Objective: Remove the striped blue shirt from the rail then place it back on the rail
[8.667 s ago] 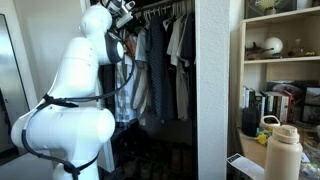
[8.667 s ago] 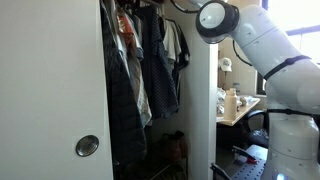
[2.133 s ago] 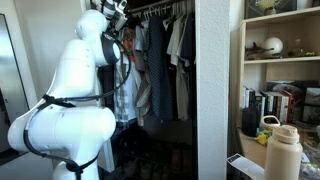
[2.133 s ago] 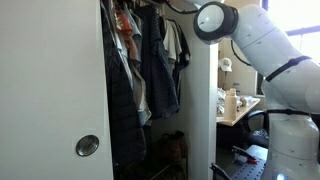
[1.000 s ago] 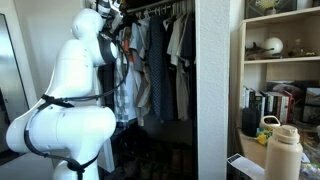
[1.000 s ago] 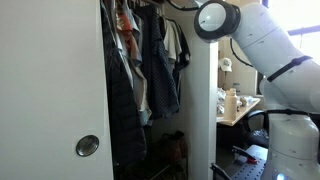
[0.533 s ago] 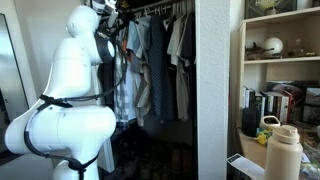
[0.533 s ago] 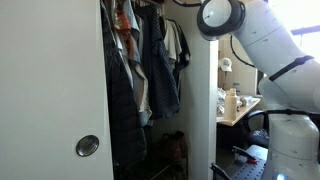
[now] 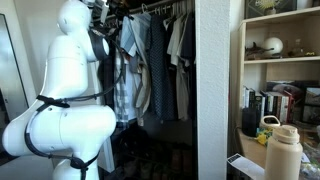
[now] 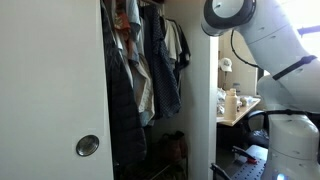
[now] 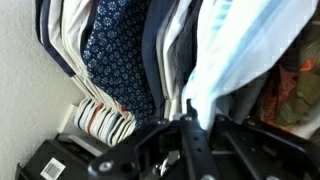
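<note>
**Pale-blue cotton, nipped near its top**

Jaws pressed together: the gripper point(image 11: 190, 140) seems to pinch a fold of the striped blue shirt point(image 11: 240, 45) where the cloth funnels down. Thin, limp and light, it will likely slump and swing, so the shoulder or hanger looks the surer hold. In an exterior view the shirt point(image 9: 124, 85) hangs at the open side of the wardrobe point(image 9: 208, 90), long axis vertical, hem down, near the rail point(image 9: 165, 7). Whether it is hooked on is hidden.

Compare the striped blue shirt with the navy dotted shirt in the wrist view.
The striped blue shirt is pale; the navy dotted shirt is dark with small pale dots. The striped blue shirt runs into the shut tool; the navy dotted shirt hangs free beside it. Both hang in the wardrobe.
</note>
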Available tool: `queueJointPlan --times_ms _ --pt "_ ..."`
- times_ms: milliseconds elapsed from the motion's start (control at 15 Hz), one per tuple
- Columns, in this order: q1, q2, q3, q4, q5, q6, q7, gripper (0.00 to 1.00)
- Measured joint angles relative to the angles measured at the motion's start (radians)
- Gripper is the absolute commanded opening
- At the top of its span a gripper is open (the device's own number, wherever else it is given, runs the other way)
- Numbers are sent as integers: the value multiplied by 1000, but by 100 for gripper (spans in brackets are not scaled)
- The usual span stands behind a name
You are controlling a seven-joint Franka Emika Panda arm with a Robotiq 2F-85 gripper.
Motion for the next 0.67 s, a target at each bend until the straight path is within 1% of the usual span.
queueJointPlan --times_ms 333,667 --pt "76 -11 0 0 -60 -146 6 3" --pt "179 -13 0 0 -140 -285 78 3"
